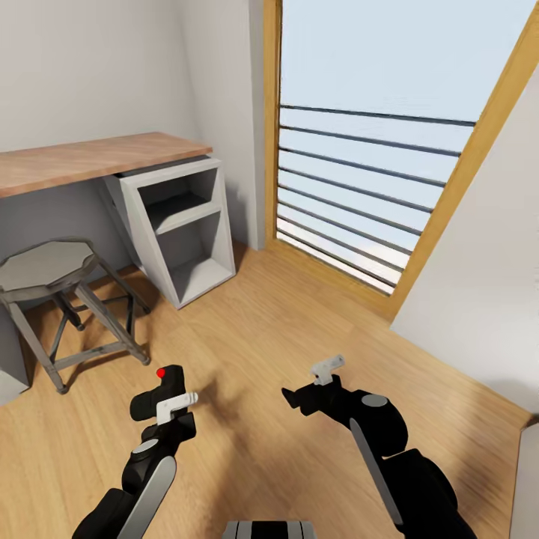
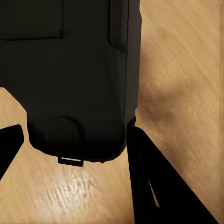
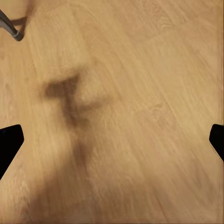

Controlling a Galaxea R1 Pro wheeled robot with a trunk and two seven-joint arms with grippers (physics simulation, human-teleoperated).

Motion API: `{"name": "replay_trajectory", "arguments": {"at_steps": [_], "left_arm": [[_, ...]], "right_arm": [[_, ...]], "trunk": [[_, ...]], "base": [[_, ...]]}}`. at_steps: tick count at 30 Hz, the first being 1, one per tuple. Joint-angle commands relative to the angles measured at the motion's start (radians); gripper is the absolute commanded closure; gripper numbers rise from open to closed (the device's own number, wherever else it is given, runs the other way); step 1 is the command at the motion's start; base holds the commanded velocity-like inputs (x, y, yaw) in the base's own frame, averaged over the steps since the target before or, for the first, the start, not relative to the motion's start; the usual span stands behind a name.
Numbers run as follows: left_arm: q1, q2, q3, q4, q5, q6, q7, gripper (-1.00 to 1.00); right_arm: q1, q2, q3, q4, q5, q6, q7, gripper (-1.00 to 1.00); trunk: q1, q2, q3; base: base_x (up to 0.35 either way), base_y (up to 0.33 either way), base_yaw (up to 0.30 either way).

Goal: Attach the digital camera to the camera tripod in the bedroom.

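while gripped in left pincer (image 1: 171, 405) above wood floor (image 1: 284, 337), digital camera (image 1: 159, 393) shows red button from head; black underside (image 2: 74, 79) from left wrist. right pincer (image 1: 311, 383) spread, empty.

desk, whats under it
Under the desk stand a pale shelf unit with open, apparently empty compartments and a grey stool. The stool and desktop hide only part of the space behind them.
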Motion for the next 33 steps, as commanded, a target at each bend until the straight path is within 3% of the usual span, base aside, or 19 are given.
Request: {"name": "replay_trajectory", "arguments": {"at_steps": [1, 6, 19, 27, 33], "left_arm": [[0.001, 0.001, -0.003, -0.001, 0.006, 0.004, 0.009, 1.00], [0.020, 0.001, -0.006, -0.002, 0.007, 0.004, 0.011, 1.00], [0.045, 0.002, -0.005, -0.006, 0.009, 0.004, 0.006, 1.00], [0.048, 0.002, -0.005, 0.002, 0.011, 0.003, 0.001, 1.00], [0.048, 0.002, -0.001, 0.026, 0.011, -0.037, 0.000, 1.00]], "right_arm": [[-0.001, 0.000, -0.006, -0.001, 0.001, 0.006, 0.002, -1.00], [-0.001, -0.002, -0.025, -0.001, 0.001, 0.010, 0.001, -1.00], [0.002, 0.000, -0.022, -0.001, 0.000, 0.014, 0.001, -1.00], [0.001, 0.000, -0.030, -0.001, 0.000, 0.015, 0.001, -1.00], [0.001, -0.001, -0.030, -0.001, 0.000, 0.015, 0.001, -1.00]], "trunk": [[-0.001, 0.000, 0.003], [-0.003, 0.001, 0.023], [-0.009, 0.004, 0.073], [-0.012, 0.006, 0.104], [-0.015, 0.007, 0.127]], "base": [[-0.028, 0.000, 0.002], [-0.016, 0.000, 0.001], [-0.003, 0.000, 0.011], [0.000, 0.000, 0.201], [0.000, 0.000, 0.273]]}}
